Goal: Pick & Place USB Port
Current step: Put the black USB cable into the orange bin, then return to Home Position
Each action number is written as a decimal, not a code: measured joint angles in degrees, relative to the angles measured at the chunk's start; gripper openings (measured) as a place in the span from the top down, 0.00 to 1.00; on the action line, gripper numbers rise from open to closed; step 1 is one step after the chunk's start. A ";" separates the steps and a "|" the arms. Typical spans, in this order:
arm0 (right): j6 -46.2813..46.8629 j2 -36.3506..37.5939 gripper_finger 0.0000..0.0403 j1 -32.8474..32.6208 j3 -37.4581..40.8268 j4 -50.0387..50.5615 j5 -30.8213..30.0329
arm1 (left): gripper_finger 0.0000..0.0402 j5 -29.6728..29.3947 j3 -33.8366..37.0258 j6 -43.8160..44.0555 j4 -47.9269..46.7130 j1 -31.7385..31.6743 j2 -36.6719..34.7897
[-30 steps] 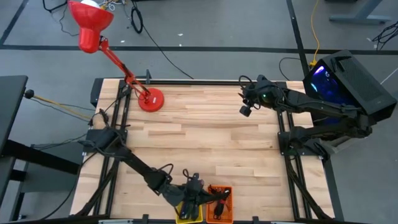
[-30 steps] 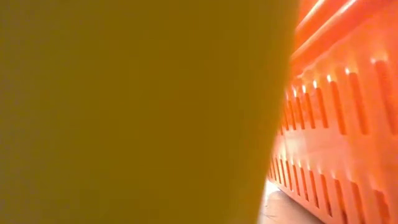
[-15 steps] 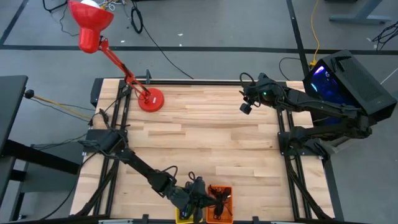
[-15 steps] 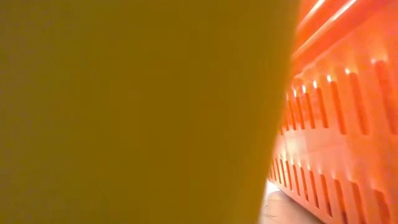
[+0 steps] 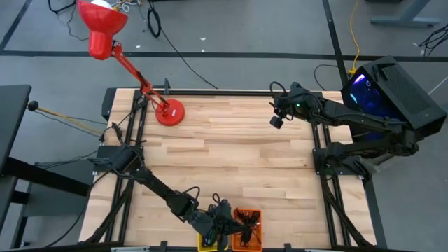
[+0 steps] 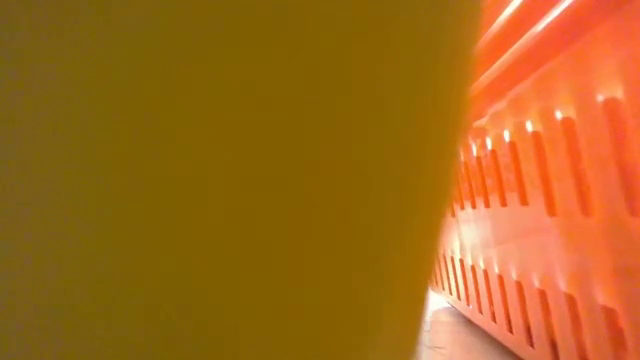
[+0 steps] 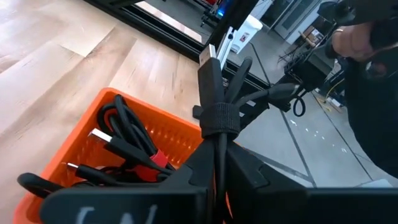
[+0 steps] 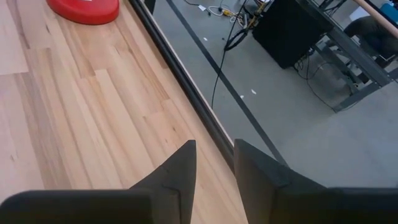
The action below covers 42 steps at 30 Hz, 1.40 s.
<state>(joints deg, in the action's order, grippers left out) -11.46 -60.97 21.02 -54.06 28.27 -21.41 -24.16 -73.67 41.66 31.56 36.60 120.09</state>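
Observation:
A black USB cable bundle (image 7: 214,93), bound by a black strap (image 7: 217,118), sticks out past my left gripper (image 7: 219,177), which is shut on it. In the high view this gripper (image 5: 224,222) is at the table's near edge, over an orange basket (image 5: 248,238) and beside a yellow bin (image 5: 207,243). The orange basket (image 7: 165,127) holds several more black cables (image 7: 124,146) with metal plugs. My right gripper (image 5: 277,123) hangs open over the table's far right, holding nothing. My left gripper pinches the bundled cable between its two fingers, just below the strap (image 7: 217,152). The fingers lie nearly level, along the bundle. The bundle reaches forward past the fingertips, its metal plug (image 7: 210,53) at the free end, lifted clear above the orange basket.
A red lamp stands with its base (image 5: 169,112) at the far left of the table. The low view is filled by the yellow bin's wall (image 6: 200,180) and the orange basket's slotted wall (image 6: 540,200). A person (image 7: 364,43) shows beyond the table's edge.
My left gripper, still holding the cable bundle, has turned a little and sunk slightly.

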 joint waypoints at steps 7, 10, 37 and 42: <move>0.00 0.00 0.72 0.00 0.00 0.02 0.00 | 0.87 0.10 0.00 0.04 1.19 0.02 0.00; 0.00 0.00 0.72 0.00 0.00 0.02 0.00 | 0.84 0.11 0.00 0.05 1.17 0.02 0.00; 1.79 0.00 0.72 0.00 0.00 0.11 5.32 | 0.68 -5.17 0.00 -9.05 1.56 -0.33 -0.81; 5.25 0.00 0.72 -0.38 0.00 -0.79 16.76 | 0.68 -5.24 0.00 -19.34 -2.26 -0.44 -4.49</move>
<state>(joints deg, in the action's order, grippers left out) -6.21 -60.97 20.63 -54.06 27.48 -4.65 -29.41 -73.67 22.32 29.30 36.16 115.60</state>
